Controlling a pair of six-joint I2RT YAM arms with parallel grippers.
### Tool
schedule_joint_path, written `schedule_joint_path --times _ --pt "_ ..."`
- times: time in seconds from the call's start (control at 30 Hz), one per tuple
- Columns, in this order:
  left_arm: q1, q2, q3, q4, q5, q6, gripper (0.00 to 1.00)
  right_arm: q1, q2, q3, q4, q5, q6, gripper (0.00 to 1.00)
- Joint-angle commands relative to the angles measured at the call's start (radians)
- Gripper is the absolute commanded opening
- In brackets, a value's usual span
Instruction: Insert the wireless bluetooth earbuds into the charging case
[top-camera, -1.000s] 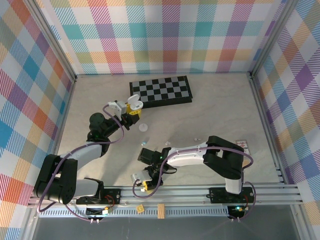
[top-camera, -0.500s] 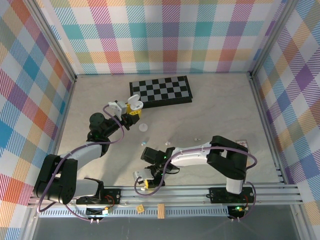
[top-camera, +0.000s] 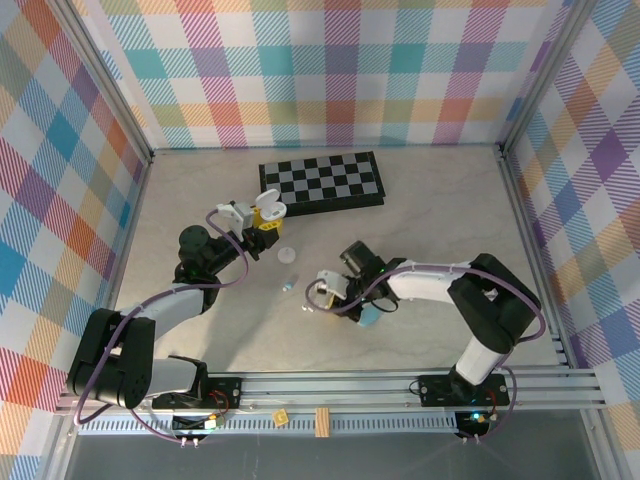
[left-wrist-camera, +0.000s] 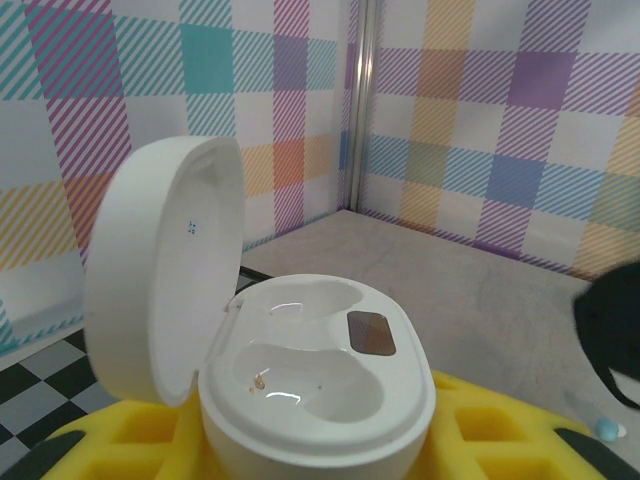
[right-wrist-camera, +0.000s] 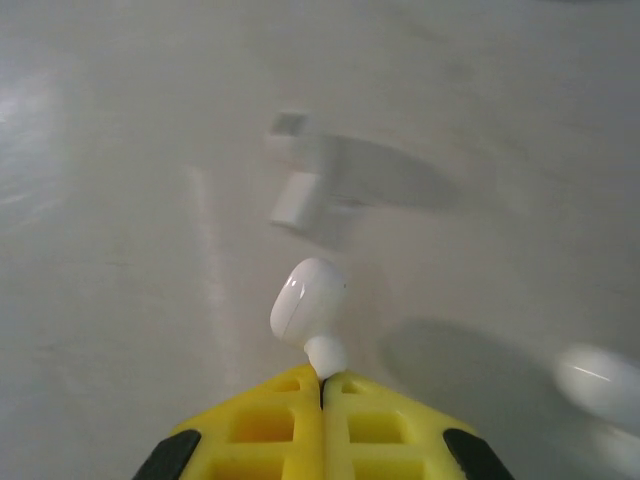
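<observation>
Status | right pincer (right-wrist-camera: 322, 380) pinches white earbud (right-wrist-camera: 307, 300) stem | left pincer (top-camera: 263, 216) grips open-lidded charging case (left-wrist-camera: 315, 385)

The white earbud (right-wrist-camera: 308, 300) is hiding its stem between the right tool's (right-wrist-camera: 323, 385) pressed-together yellow pads (right-wrist-camera: 270, 425). A blurred white shape (right-wrist-camera: 600, 385) is being cut off by that view's right edge. The charging case's (left-wrist-camera: 315, 370) base is sitting in plain sight between the left tool's (left-wrist-camera: 315, 445) fingers (left-wrist-camera: 490, 425).

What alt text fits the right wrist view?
The right gripper, yellow fingers together, is shut on the stem of a white earbud over the pale table. A small white piece lies further off, and a blurred white object sits at the right edge.
</observation>
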Motion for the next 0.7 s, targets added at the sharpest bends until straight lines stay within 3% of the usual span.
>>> schedule_joint_path --times 0.0,0.33,0.67 --pt "0.019 -0.016 0.001 0.001 0.026 0.023 0.39 -0.06 -0.038 -0.004 0.093 -0.008 0.071 0.0" --pt "0.023 -0.01 0.003 -0.006 0.038 0.037 0.39 -0.146 0.026 0.147 0.046 0.011 0.068 0.01" --pt "0.043 -0.023 -0.007 0.001 0.037 0.033 0.39 -0.186 0.264 0.354 -0.035 0.087 0.103 0.02"
